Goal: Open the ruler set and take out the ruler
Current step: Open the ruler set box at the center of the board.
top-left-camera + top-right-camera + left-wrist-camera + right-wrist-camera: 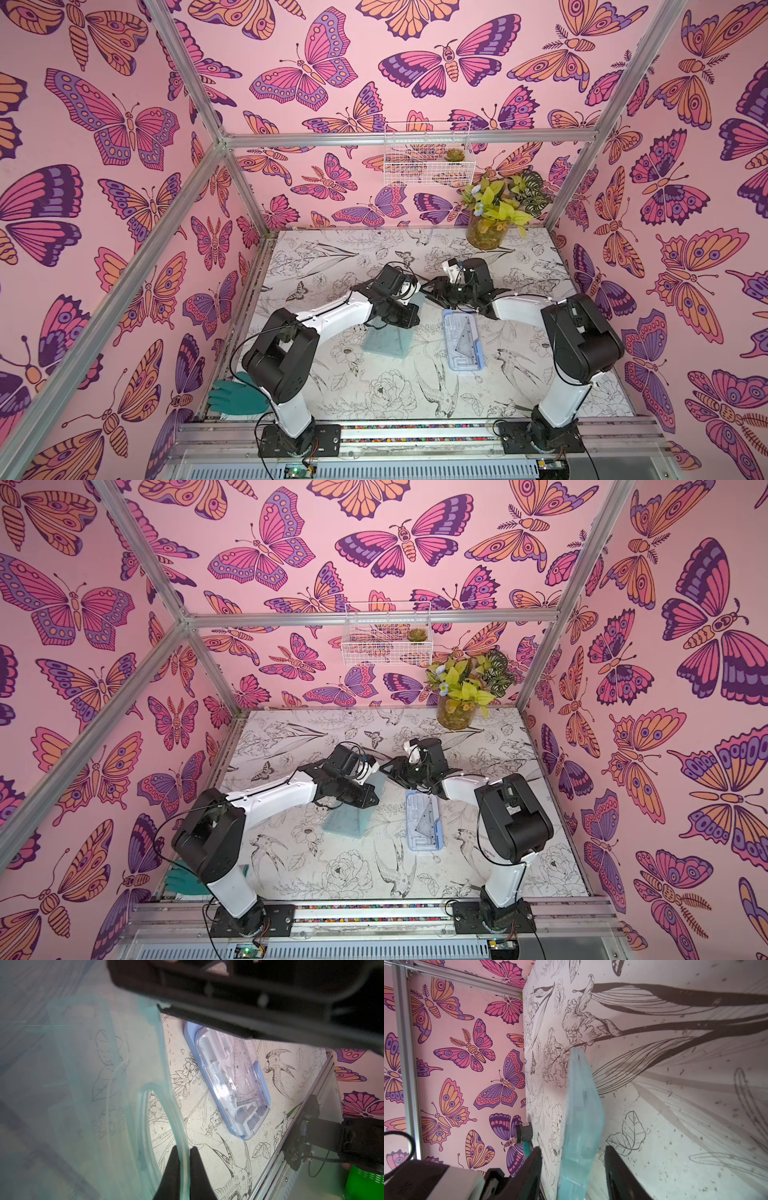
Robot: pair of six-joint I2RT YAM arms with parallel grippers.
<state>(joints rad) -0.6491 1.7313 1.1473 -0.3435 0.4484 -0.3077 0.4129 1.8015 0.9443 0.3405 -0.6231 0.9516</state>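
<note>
The left arm [332, 307] rises from its base at the front edge of the table [374, 257], bends at a high elbow and reaches forward toward the middle, with the wrist turned downward. Its left tool [184, 1159] is closed on the rim of a translucent teal cover [388, 338], and in the left wrist view the two dark fingertips [173, 1167] pinch this thin rim between them. In both top views the cover stands tilted, its lower end close to the table and its upper end lifted toward the middle; whether the lower end touches the table cannot be told. The right arm [515, 309] comes from its base at the front on the other side, also with a high elbow, and its forearm points inward toward the left arm. The right tool [575, 1159] is open. Its jaws stand on both sides of the raised end of the cover, which is seen edge-on, and a gap shows on each side. The blue tray [453, 361] of the ruler set lies flat on the table with its clear lid on, just beside the cover and under the right forearm. A clear triangle ruler [468, 337] lies inside it. A green glove [232, 399] lies at the front near the left base, well apart from the tray.
</note>
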